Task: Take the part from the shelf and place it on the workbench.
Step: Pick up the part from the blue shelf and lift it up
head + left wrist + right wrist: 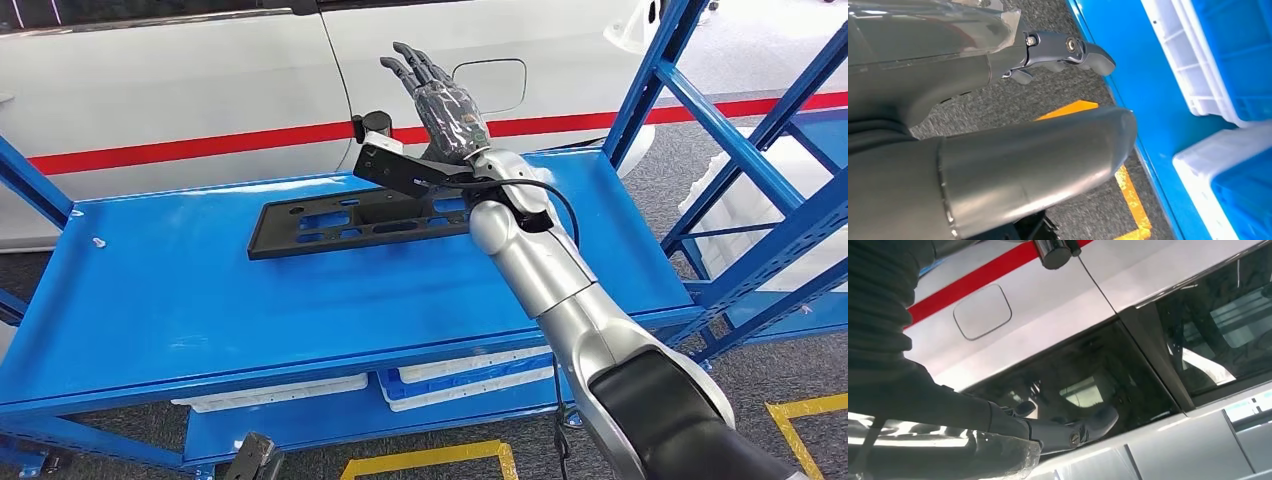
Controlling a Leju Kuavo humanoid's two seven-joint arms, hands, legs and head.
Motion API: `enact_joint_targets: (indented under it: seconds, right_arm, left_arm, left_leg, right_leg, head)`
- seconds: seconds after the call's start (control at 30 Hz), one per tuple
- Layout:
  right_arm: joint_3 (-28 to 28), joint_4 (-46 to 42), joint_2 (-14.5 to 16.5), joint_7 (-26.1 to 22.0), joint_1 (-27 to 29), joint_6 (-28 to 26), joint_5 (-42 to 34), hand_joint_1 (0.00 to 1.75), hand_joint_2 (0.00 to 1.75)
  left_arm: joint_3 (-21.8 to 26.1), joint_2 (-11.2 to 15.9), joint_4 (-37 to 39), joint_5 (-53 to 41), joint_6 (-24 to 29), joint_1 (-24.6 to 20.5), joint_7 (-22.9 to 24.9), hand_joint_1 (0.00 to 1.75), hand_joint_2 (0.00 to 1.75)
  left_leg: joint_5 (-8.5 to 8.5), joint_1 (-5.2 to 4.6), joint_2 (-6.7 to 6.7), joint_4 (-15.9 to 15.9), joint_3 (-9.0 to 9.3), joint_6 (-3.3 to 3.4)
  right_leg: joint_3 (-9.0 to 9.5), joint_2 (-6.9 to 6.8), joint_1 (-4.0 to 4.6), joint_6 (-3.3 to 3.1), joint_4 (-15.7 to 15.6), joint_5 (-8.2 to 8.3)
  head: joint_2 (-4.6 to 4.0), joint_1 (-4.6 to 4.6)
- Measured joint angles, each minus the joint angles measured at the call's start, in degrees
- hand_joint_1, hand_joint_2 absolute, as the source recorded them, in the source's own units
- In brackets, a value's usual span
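Black part (362, 223), long and flat with slotted cut-outs, lying flat on the blue table (180, 300), toward its far edge, long side along that edge. Resting on its own broad face, so already put down by the look of it, with nothing gripping it. Right robot hand (440, 100) raised above the part's right-hand end, clear of it, palm lifted and dark fingers (412, 62) spread apart with nothing between them. Silver forearm and black wrist camera bracket crossing in front of that end of the part, hiding whether any contact remains there; probably none, given how high the hand stands. Placement step judged done, or near enough. Left robot hand (998, 100) hanging low beside the table's front edge, near white crates (1198, 55) on the lower shelf; thumb and one fingertip showing, nothing seen in them, yet too close a view to tell apart from closed. Beyond the part, white car body (200, 90) with a red stripe; to the part's right, blue shelf frame (740, 150).
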Motion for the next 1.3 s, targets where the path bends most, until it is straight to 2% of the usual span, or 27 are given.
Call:
enact_joint_targets:
  seconds: [0.1,0.17,0.3,0.57,0.83,1.17,1.3]
  right_arm:
    - [0.0,-3.7,-1.6,-1.7,3.2,-1.6,1.5,0.00,1.75]
    - [-0.1,-7.8,-3.2,-3.3,7.0,-2.1,1.4,0.00,1.75]
    - [-0.2,-16.1,-6.7,-5.6,15.8,-2.4,1.2,0.00,1.75]
    - [1.6,-25.9,-10.5,-7.8,25.7,-2.8,0.8,0.00,1.75]
    - [7.0,-31.0,-12.0,-7.2,31.2,-2.3,4.4,0.00,1.75]
    - [9.7,-30.1,-11.8,-5.8,31.8,-2.7,7.2,0.00,1.75]
    - [9.6,-27.8,-10.6,-4.9,31.2,-2.8,8.5,0.00,1.75]
  left_arm:
    - [0.2,-0.2,0.0,0.0,-0.1,0.3,-0.4,0.00,0.00]
    - [0.4,-0.3,0.0,0.0,-0.1,0.7,-0.8,0.00,0.00]
    - [1.1,-0.3,0.0,0.0,-0.1,1.7,-1.4,0.00,0.00]
    - [1.5,-0.4,0.0,0.0,0.2,2.7,-2.4,0.00,0.00]
    - [2.3,-1.2,0.0,0.2,0.5,3.4,-3.1,0.00,0.00]
    - [2.7,-2.2,0.0,-0.1,0.6,3.7,-3.2,0.00,0.00]
    - [2.8,-2.6,0.0,-0.6,0.6,3.7,-3.1,0.00,0.00]
  left_leg:
    - [0.97,-0.23,-0.14,-0.1,0.35,-0.39]
    - [0.90,-0.50,-0.34,-0.1,0.37,0.06]
    - [0.62,-0.69,-0.42,-0.1,0.41,0.54]
    - [0.25,-0.97,-0.36,-0.1,0.73,1.12]
    - [0.20,-0.87,-0.34,-0.1,0.75,1.07]
    - [0.19,-0.76,-0.34,-0.2,0.75,1.03]
    - [0.19,-0.75,-0.34,-0.2,0.74,1.02]
  right_leg:
    - [0.09,-0.16,0.16,-0.12,0.1,-0.16]
    - [0.29,-0.31,0.14,0.27,-0.1,-0.21]
    - [0.69,-0.41,0.10,0.73,-0.4,-0.33]
    - [0.87,-0.43,-0.21,1.15,-0.5,-0.52]
    - [0.85,-0.43,-0.24,1.23,-0.5,-0.61]
    - [0.86,-0.43,-0.21,1.21,-0.5,-0.65]
    - [0.86,-0.42,-0.20,1.21,-0.5,-0.65]
  head:
    - [0.00,0.12]
    - [0.00,0.10]
    - [0.00,0.11]
    - [0.00,0.08]
    - [0.00,0.09]
    - [0.00,0.09]
    - [0.00,0.09]
